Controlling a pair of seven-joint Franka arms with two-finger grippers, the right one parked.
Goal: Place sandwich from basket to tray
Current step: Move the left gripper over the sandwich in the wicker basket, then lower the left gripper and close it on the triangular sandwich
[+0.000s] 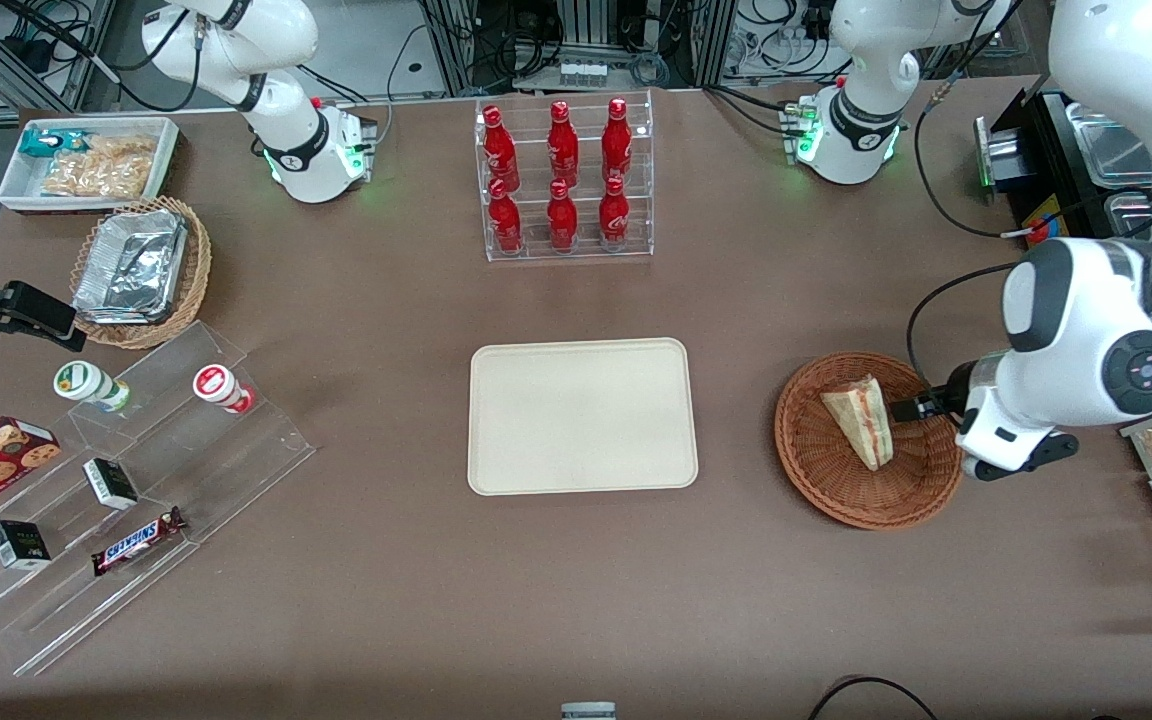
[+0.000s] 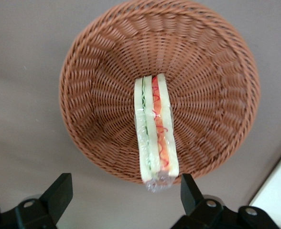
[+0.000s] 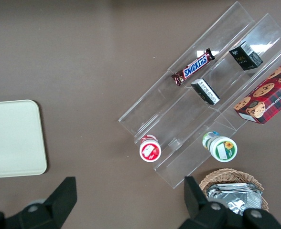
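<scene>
Inside the round woven wicker basket [image 2: 107, 114], a plastic-wrapped triangular sandwich [image 2: 155, 129], gripper [image 2: 124, 193] fingers apart just outside the rim.

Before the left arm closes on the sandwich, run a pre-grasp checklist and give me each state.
1. Sandwich in the basket, on edge: ok.
2. Gripper open: ok.
3. Fingers straddle the sandwich's wrapped end: not yet.
4. Gripper low enough for a firm grip: not yet.
5. Tray bare, ready to receive: ok.
6. Path from basket to tray across bare table: ok.
</scene>
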